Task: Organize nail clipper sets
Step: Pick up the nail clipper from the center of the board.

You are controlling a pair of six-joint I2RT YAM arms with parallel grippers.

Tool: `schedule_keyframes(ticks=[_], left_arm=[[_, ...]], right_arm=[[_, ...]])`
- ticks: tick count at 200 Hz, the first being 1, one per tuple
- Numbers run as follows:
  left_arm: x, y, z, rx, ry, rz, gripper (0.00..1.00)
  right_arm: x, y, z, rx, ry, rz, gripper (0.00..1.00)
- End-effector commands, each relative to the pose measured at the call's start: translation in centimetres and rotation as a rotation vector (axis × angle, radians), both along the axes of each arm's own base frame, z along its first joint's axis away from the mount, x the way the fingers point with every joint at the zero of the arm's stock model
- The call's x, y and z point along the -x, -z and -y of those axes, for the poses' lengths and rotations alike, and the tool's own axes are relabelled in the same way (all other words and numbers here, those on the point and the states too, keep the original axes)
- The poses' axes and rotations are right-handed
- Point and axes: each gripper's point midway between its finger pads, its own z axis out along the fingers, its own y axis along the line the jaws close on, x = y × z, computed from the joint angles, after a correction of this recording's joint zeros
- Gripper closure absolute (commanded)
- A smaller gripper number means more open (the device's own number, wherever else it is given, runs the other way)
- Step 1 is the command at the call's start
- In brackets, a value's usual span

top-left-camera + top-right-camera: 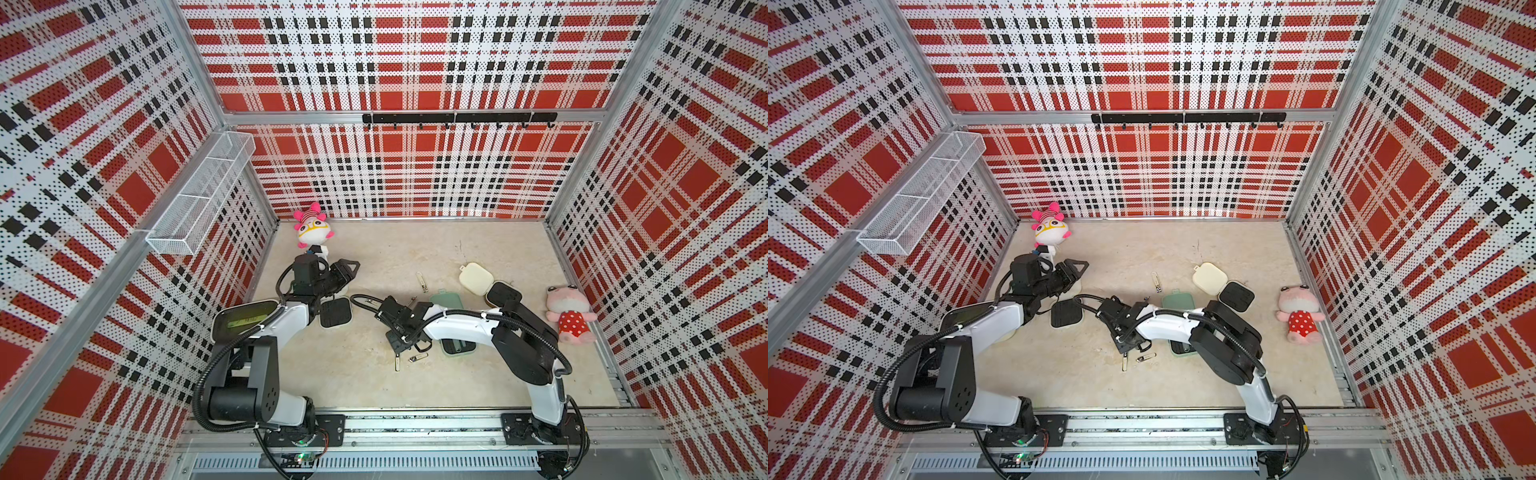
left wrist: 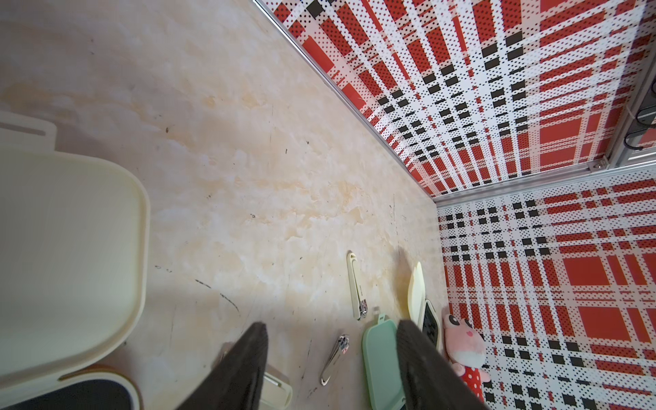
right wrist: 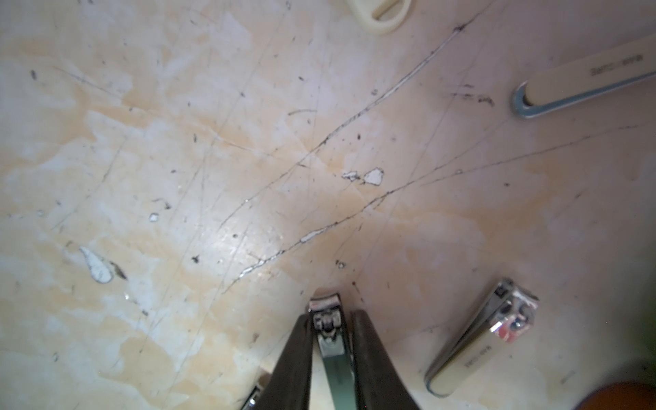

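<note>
Right gripper (image 3: pixel 331 316) closed on small silver metal nail clipper (image 3: pixel 324 309), pinched between dark fingers (image 3: pixel 294 355), low at scratched beige tabletop (image 3: pixel 177 177). Second silver clipper (image 3: pixel 486 337) laid just beside, untouched. Mint green rounded-square hinged case (image 1: pixel 446 301) left open, partly hidden under right arm (image 1: pixel 457 328). Cream rounded-square case (image 1: pixel 476 278) left open farther back, black tray (image 1: pixel 503 294) shown. Left gripper (image 2: pixel 332 324) held spread, nothing gripped; another cream case (image 2: pixel 71 248) seen close by in left wrist view.

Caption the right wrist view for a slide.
Right tool grips a silver nail clipper; a second clipper lies on the scratched table.
</note>
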Motion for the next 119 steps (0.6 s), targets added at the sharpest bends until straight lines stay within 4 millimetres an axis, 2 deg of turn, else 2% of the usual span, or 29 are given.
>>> schedule_keyframes(ticks=[1, 39, 70, 98, 102, 119], left_arm=[[0.1, 0.6, 0.3, -0.006, 0.011, 0.0, 0.38], [-0.1, 1.0, 1.4, -0.003, 0.033, -0.013, 0.37], [-0.3, 1.1, 4.0, 0.0, 0.084, -0.021, 0.38], [-0.3, 1.4, 7.8, 0.007, 0.15, -0.029, 0.37], [0.2, 1.3, 9.5, 0.011, 0.189, -0.03, 0.38], [0.7, 1.2, 12.9, 0.037, 0.252, -0.027, 0.38]], right_arm=[[-0.2, 0.9, 0.2, 0.009, 0.008, -0.01, 0.81], [-1.7, -1.6, 1.0, -0.069, 0.052, 0.034, 0.84], [-3.1, -5.1, 2.6, -0.155, 0.138, 0.088, 0.84], [-3.4, -6.7, 6.5, -0.152, 0.216, 0.125, 0.83], [-3.4, -6.8, 7.4, -0.146, 0.231, 0.132, 0.83], [-3.3, -6.6, 10.8, -0.122, 0.299, 0.146, 0.83]])
